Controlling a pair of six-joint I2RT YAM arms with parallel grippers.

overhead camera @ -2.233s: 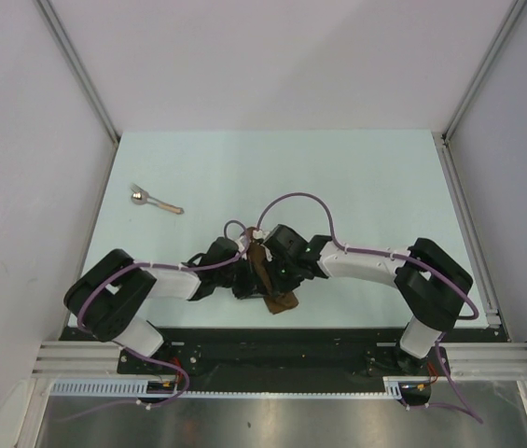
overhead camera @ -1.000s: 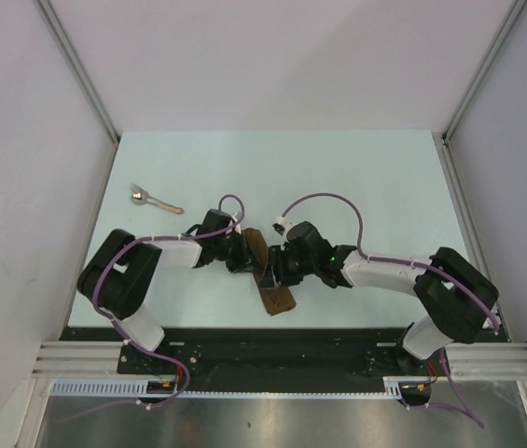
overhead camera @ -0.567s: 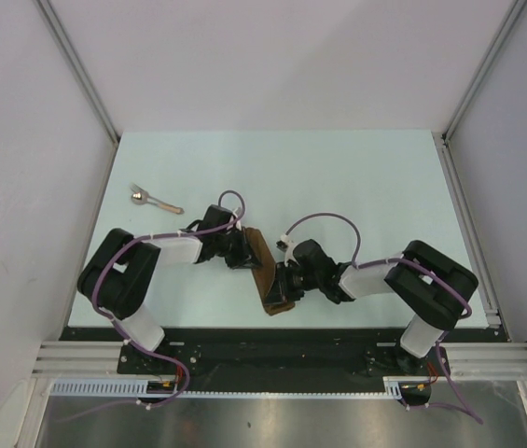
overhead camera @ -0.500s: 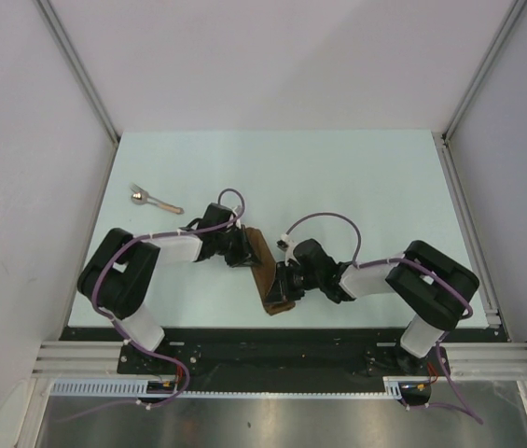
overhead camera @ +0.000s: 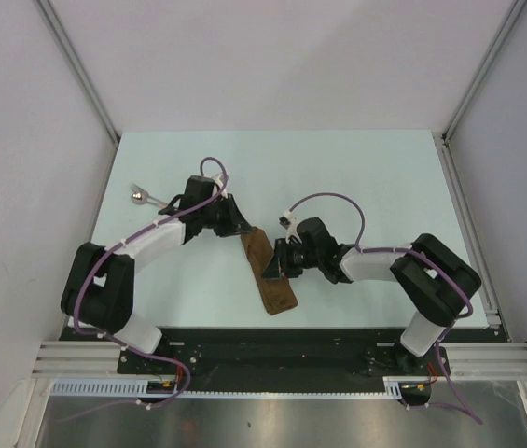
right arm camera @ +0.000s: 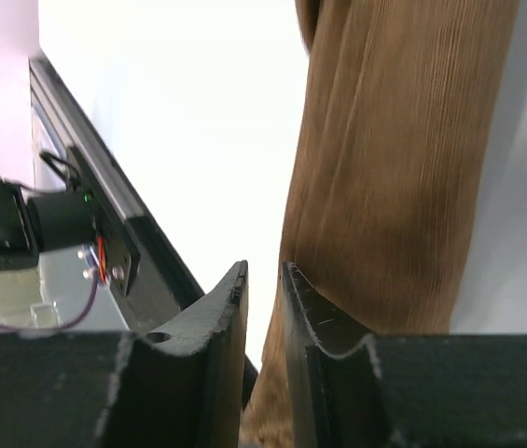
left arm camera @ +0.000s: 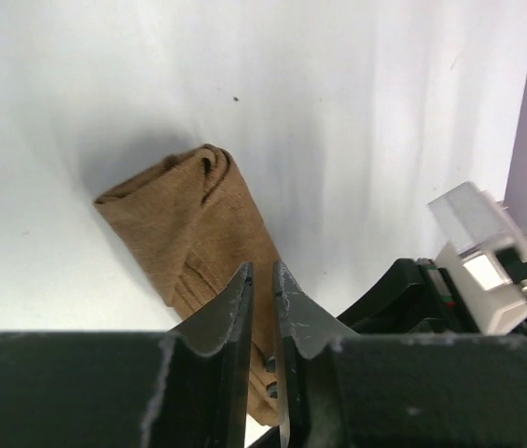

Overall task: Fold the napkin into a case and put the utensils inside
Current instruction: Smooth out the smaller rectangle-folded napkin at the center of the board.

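The napkin [overhead camera: 272, 285] lies flat on the table as a narrow brown case, running from upper left to lower right. My left gripper [overhead camera: 237, 224] hovers just off its far end, jaws a slit apart with nothing between them [left arm camera: 263, 273]; the folded end of the napkin [left arm camera: 198, 215] shows beyond its tips. My right gripper [overhead camera: 275, 266] sits at the case's right edge, jaws slightly apart [right arm camera: 265, 271], one finger lying over the brown cloth [right arm camera: 394, 168]. A utensil's silver head [overhead camera: 138, 196] shows at the far left, with its handle hidden behind my left arm.
Aluminium posts and pale walls close in the table [overhead camera: 356, 177] on three sides. The black base rail [overhead camera: 272, 341] runs along the near edge, just below the case's lower end.
My left gripper moved up and slightly left from the napkin's middle to its far end. The right gripper slid up along the case's right edge. The case now lies flat and straight.
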